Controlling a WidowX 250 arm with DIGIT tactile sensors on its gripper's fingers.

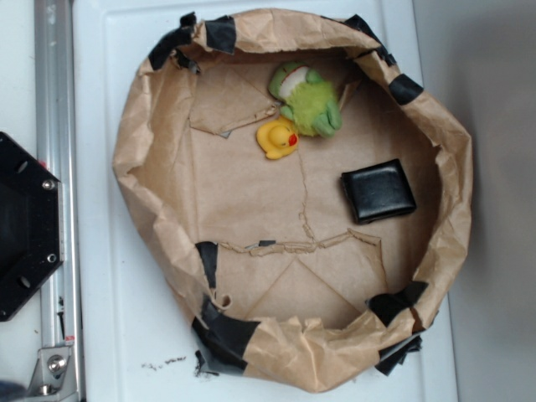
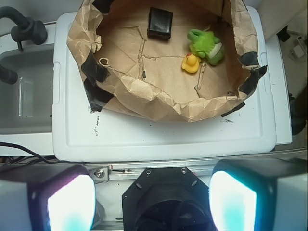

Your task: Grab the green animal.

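Observation:
The green animal (image 1: 308,98) is a fuzzy lime-green plush with a white and red mouth band, lying at the far side of the brown paper nest (image 1: 151,151). In the wrist view the green animal (image 2: 207,46) lies at the upper right. My gripper (image 2: 151,202) hangs high over the robot base, far from the nest, and is open with nothing between its two glowing pads (image 2: 70,204). It does not show in the exterior view.
A yellow rubber duck (image 1: 278,137) touches the plush's side. A black square wallet (image 1: 378,191) lies to the right in the nest. The nest's crumpled taped walls stand on a white lid (image 1: 100,276). The black robot base (image 1: 25,226) and a metal rail (image 1: 54,100) are at the left.

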